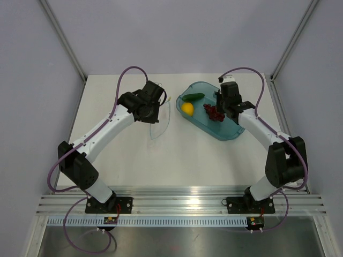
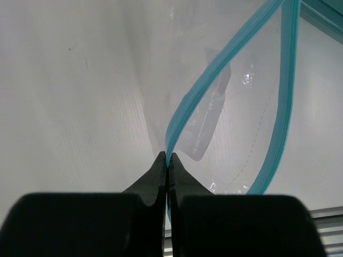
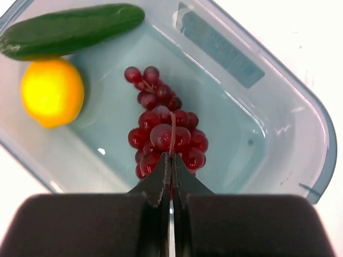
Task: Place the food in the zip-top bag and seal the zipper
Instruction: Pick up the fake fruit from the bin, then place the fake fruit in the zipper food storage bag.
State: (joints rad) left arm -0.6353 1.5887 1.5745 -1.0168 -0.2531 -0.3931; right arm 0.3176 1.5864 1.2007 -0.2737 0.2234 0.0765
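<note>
The clear zip-top bag (image 1: 162,124) hangs open at the table's middle, and my left gripper (image 1: 158,108) is shut on its light blue zipper strip (image 2: 206,88). In the left wrist view the jaws (image 2: 169,159) pinch one side of the strip while the other side (image 2: 284,96) bows away, so the mouth gapes. My right gripper (image 1: 221,110) is over the teal tray (image 1: 228,136), shut on the stem of the dark red grapes (image 3: 163,134). The yellow lemon (image 3: 52,92) and the green cucumber (image 3: 69,29) lie in the tray's far end.
The teal tray (image 3: 292,88) sits at the back right of the white table, near the right wall. A grey label (image 2: 206,120) shows through the bag. Metal rails run along the near edge (image 1: 177,206).
</note>
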